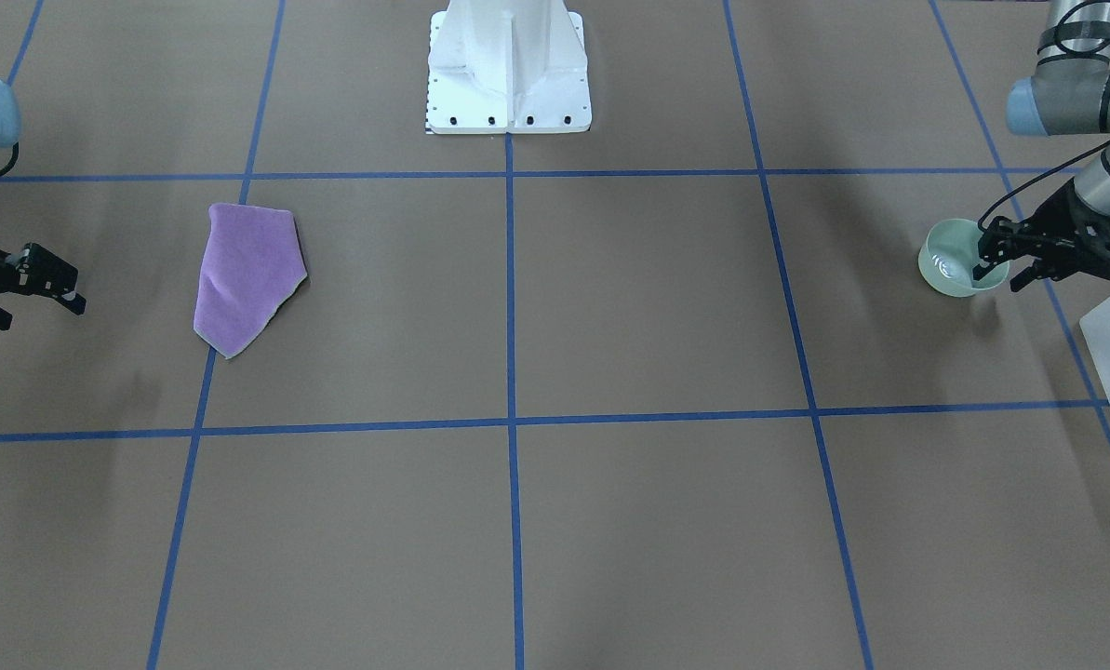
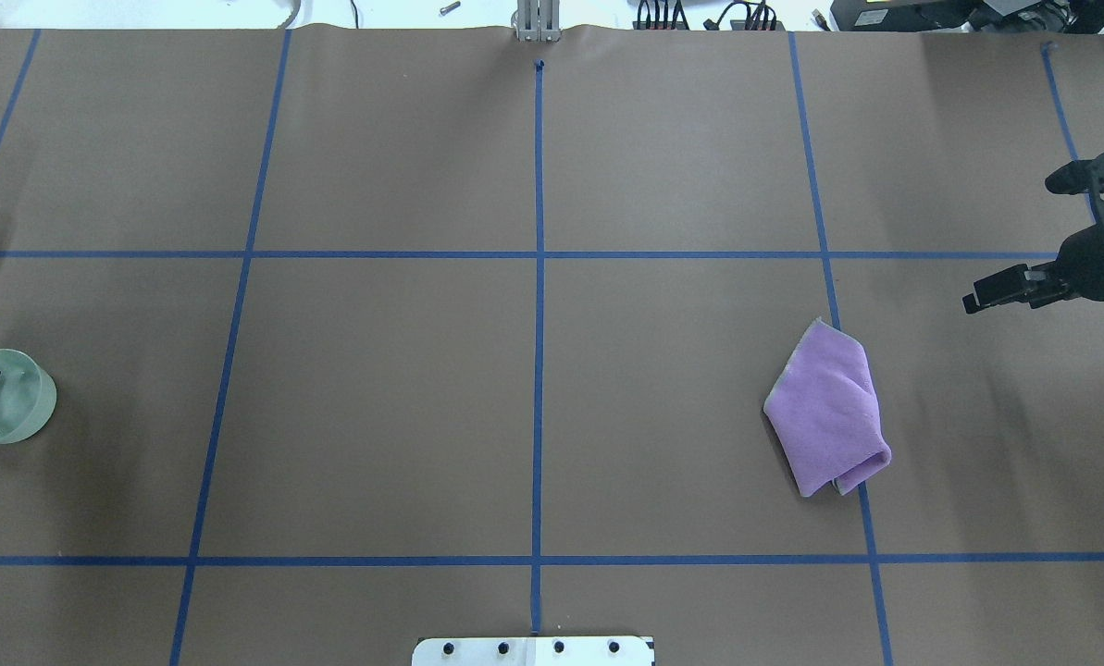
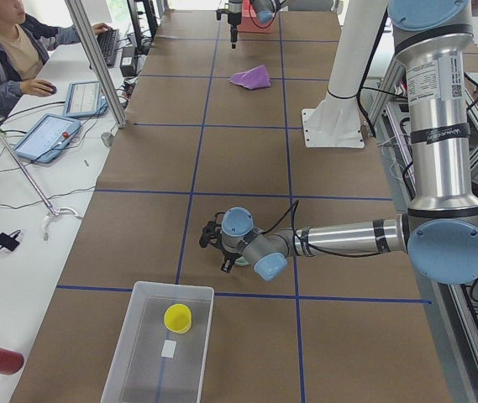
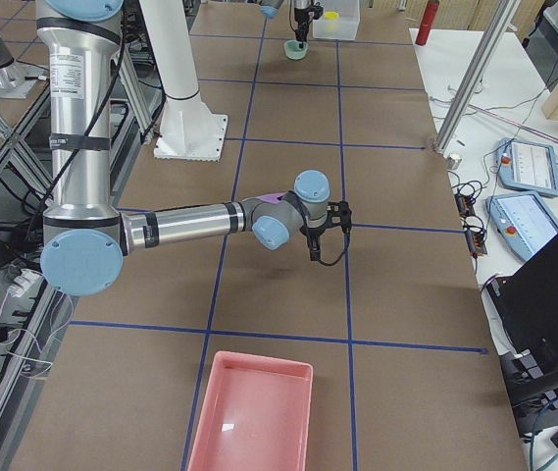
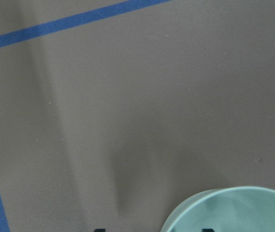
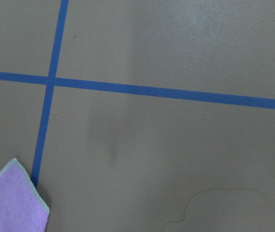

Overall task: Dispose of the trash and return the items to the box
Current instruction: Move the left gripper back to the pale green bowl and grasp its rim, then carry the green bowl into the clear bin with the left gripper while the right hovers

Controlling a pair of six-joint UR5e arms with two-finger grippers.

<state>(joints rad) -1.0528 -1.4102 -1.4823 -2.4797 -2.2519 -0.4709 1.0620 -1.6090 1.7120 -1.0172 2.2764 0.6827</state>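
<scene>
A pale green bowl [image 1: 947, 253] stands at the robot's far left, also in the overhead view [image 2: 6, 400] and the left wrist view [image 5: 234, 212]. My left gripper [image 1: 999, 277] is open, with one finger inside the bowl and the other outside its rim. The frosted white box [image 3: 138, 353] lies just beyond it, holding a yellow cup [image 3: 177, 317] and a small white piece. A folded purple cloth [image 1: 243, 274] lies on the robot's right side, also in the overhead view [image 2: 829, 407]. My right gripper [image 1: 33, 302] is open and empty, hovering beside the cloth.
A pink tray [image 4: 249, 412] sits at the table's end on the robot's right. The white robot pedestal [image 1: 508, 65] stands at the table's middle rear. Blue tape lines grid the brown table. An operator and tablets are at a side bench [image 3: 45, 134].
</scene>
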